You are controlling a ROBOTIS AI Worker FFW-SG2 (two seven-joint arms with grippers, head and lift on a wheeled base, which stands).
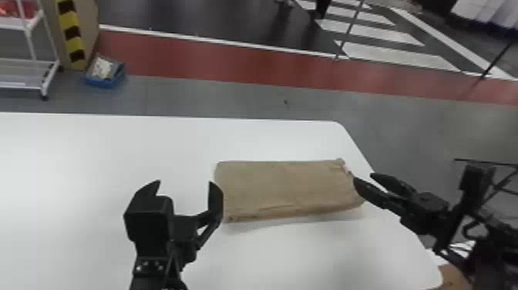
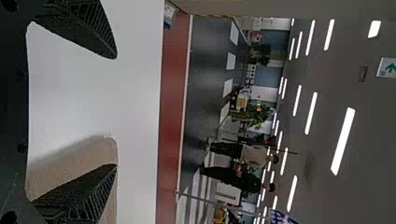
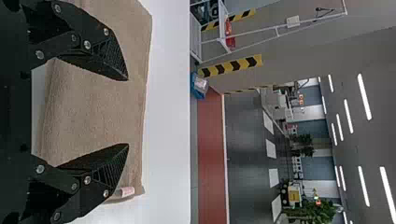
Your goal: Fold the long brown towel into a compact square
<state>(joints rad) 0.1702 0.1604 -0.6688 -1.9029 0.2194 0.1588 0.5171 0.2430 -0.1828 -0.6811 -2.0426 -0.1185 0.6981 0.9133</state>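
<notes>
1. On the white table (image 1: 96, 154), toward the right end of its surface, the brown towel (image 1: 285, 189) lies flat in a folded oblong, its long sides running left to right.
2. At the towel's left end stands the left gripper (image 1: 185, 182), its 2 fingers spread wide with bare table seen between them. In the head view, its right finger slightly overlaps the towel's left edge; the left wrist view likewise shows 1 finger in front of the cloth and the other against the white surface. Whether that finger touches the cloth, I cannot tell.
3. By the towel's right end is the right gripper (image 1: 364, 177), coming in from the right side. Its 2 fingers are parted and grip nothing; in the right wrist view the cloth spreads behind the gap between them. I cannot tell whether either finger touches it.
4. At the towel's far right corner a small pale label (image 3: 125, 191) sticks out (it shows pinkish marks), just beside the tip of 1 right finger.
5. Along the near long side, creases and layered edges show, and the right end is somewhat rounded.
6. Beyond the table, on the floor at the far left, are a blue bin (image 1: 104, 81) with pale contents and a white wheeled rack (image 1: 29, 61).
</notes>
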